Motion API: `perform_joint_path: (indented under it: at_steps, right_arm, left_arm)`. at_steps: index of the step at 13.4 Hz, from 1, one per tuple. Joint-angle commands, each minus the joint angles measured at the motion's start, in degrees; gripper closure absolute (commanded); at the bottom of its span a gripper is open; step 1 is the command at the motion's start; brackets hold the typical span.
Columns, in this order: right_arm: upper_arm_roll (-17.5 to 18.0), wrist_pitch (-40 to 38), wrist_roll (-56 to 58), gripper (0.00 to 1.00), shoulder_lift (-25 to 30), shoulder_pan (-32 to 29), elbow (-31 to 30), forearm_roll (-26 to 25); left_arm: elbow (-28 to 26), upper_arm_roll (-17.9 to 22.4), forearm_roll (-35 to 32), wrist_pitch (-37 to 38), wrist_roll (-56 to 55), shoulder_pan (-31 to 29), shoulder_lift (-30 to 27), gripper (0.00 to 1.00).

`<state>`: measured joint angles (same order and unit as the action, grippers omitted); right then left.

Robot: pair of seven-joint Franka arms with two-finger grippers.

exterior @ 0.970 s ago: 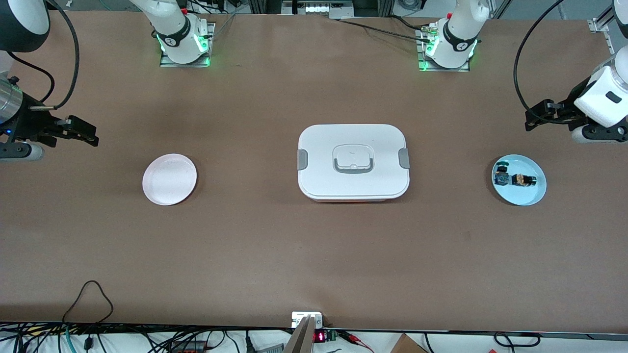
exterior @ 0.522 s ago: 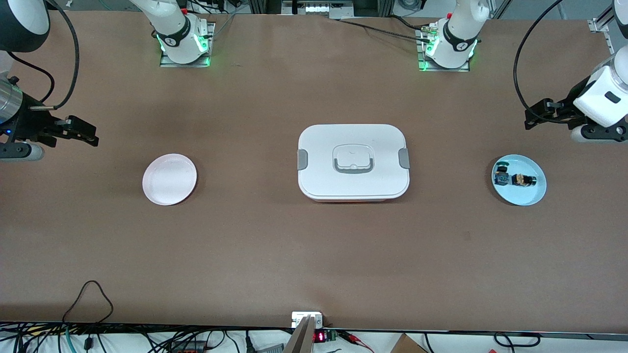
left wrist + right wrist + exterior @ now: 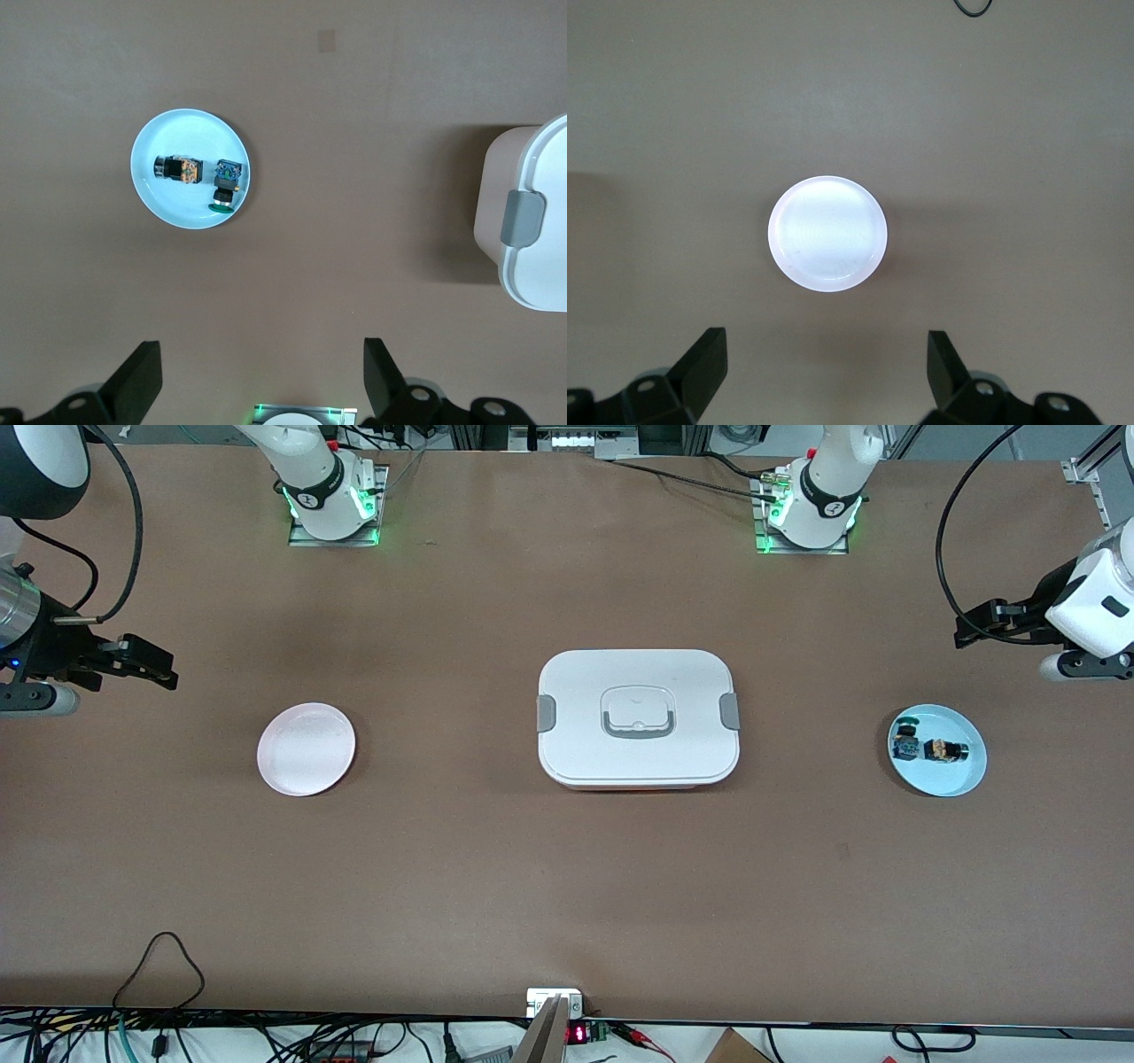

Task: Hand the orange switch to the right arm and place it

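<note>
The orange switch [image 3: 944,751] lies on its side on a light blue plate [image 3: 955,781] toward the left arm's end of the table, beside a green-capped switch [image 3: 905,741]. In the left wrist view the orange switch [image 3: 175,168] and the green-capped switch [image 3: 226,188] both rest on the blue plate [image 3: 182,205]. My left gripper [image 3: 970,627] [image 3: 260,381] hovers open and empty over bare table beside that plate. The right arm's gripper [image 3: 155,666] [image 3: 824,376] waits open and empty, up above the table near a pale pink plate [image 3: 306,748] [image 3: 828,232].
A white lidded box [image 3: 638,717] with grey side clips sits in the middle of the table, and its edge [image 3: 532,221] shows in the left wrist view. A loop of black cable [image 3: 164,957] lies near the front edge.
The left gripper has drifted slightly toward the left arm's end of the table. The right arm, the plates and the switches have not moved.
</note>
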<state>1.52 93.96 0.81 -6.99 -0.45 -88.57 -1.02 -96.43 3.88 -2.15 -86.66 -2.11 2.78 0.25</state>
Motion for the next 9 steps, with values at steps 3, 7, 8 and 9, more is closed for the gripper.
perform_joint_path:
  at_steps: [3, 7, 8, 9]
  right_arm:
    - [0.2, 0.0, 0.7, 0.00, 0.6, -0.3, -0.6, -0.1]
    - [0.2, -0.4, 0.7, 0.00, 0.7, -0.3, -0.6, -0.2]
    - [0.2, -0.5, 0.8, 0.00, 0.7, -0.3, -0.6, -0.2]
    - [0.2, -0.6, 0.9, 0.00, 0.7, -0.3, -0.6, -0.2]
  left_arm:
    - [4.9, 0.4, -1.5, 1.7, -0.7, -1.3, 6.9, 0.00]
    - [4.6, 0.4, -1.9, 0.9, 0.3, -6.7, 10.9, 0.00]
    - [4.2, 0.4, -2.2, -0.6, 2.5, -7.5, 11.9, 0.00]
    - [3.6, 0.4, -4.3, -3.5, 6.5, -8.2, 12.5, 0.00]
